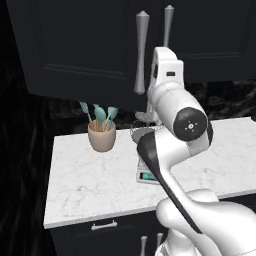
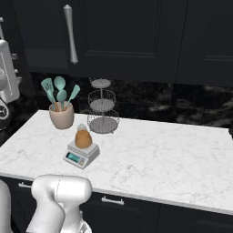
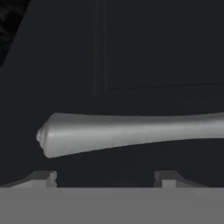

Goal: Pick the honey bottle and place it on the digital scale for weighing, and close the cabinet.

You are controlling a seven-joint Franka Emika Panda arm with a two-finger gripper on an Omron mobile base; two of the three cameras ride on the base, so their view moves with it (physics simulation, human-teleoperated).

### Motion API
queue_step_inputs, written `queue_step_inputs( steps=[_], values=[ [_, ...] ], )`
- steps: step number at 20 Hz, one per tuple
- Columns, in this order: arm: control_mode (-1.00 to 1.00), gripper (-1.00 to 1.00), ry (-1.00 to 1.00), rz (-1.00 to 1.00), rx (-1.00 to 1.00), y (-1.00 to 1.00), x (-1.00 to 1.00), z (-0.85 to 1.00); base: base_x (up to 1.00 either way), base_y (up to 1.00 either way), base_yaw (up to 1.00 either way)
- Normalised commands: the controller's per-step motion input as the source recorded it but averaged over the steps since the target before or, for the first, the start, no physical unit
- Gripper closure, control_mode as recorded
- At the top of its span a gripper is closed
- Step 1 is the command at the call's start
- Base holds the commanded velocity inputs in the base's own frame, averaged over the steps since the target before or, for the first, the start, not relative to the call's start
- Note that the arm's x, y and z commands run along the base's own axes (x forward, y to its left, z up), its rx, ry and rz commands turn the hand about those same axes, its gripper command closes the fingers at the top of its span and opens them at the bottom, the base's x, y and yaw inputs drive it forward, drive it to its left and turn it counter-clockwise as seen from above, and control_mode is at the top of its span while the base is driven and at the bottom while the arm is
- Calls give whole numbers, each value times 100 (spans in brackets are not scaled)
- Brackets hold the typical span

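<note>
- Honey bottle (image 2: 83, 139) is sitting upright on the digital scale (image 2: 82, 154), on the marble counter (image 2: 159, 154).
- Gripper (image 3: 105, 177) is facing a cabinet (image 2: 132, 36) door, its silver handle (image 3: 131, 131) lying across just beyond the spread-apart fingertips (image 3: 43, 177), nothing gripped.

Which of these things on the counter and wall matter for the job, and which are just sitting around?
Job: honey bottle sitting on the digital scale; cabinet, with its handle before the gripper.
Lying about: utensil crock, tiered wire basket.
</note>
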Motion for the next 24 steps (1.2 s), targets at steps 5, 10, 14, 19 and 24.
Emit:
queue_step_inputs(
  steps=[5,10,14,19,24],
  values=[
    [-100,-100,0,-18,-10,38,100,-43,0,0,0],
    [-100,-100,0,-10,-3,13,100,-41,0,0,0],
    [-100,-100,3,-3,0,-1,100,-34,0,0,0],
    [-100,-100,6,0,0,0,100,-53,0,0,0],
    [-100,-100,1,0,0,0,100,-70,0,0,0]
  ],
)
